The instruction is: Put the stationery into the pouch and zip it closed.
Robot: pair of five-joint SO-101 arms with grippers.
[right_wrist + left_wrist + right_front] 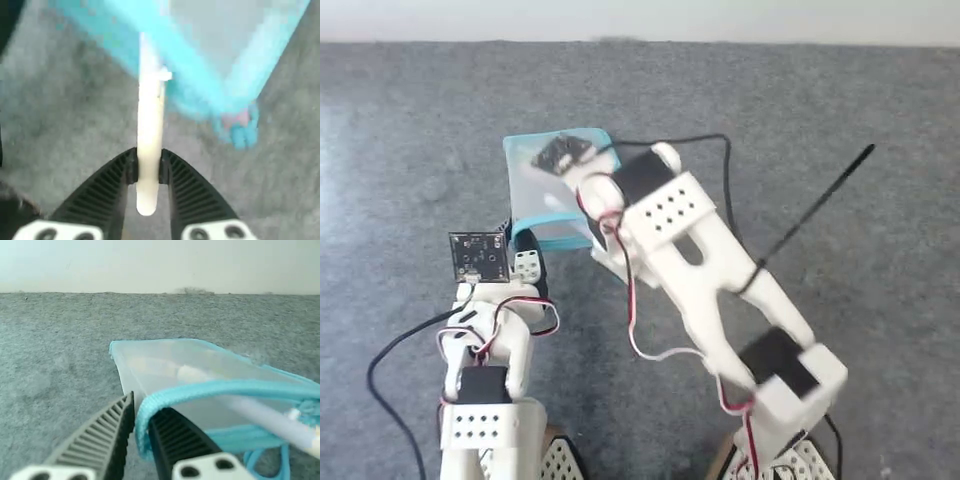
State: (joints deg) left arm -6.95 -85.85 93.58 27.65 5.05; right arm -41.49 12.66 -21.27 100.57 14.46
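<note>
The right pincer (148, 161) pinched a slim white pen (149, 115), likely light and stiff, by its tail; the left pincer (141, 405) gripped the rim of the limp turquoise-edged clear pouch (165, 362), at eleven o'clock on the grey surface (410, 130)

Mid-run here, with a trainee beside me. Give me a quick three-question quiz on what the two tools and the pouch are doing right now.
1. True or false: the right tool is shut on the white pen.
2. What does the left tool pinch? A) the blue rim of the pouch; B) the pen; C) nothing.
3. Fill in: the pouch's mouth is ____ (open or zipped).
Key: 1 true; 2 A; 3 open.
</note>
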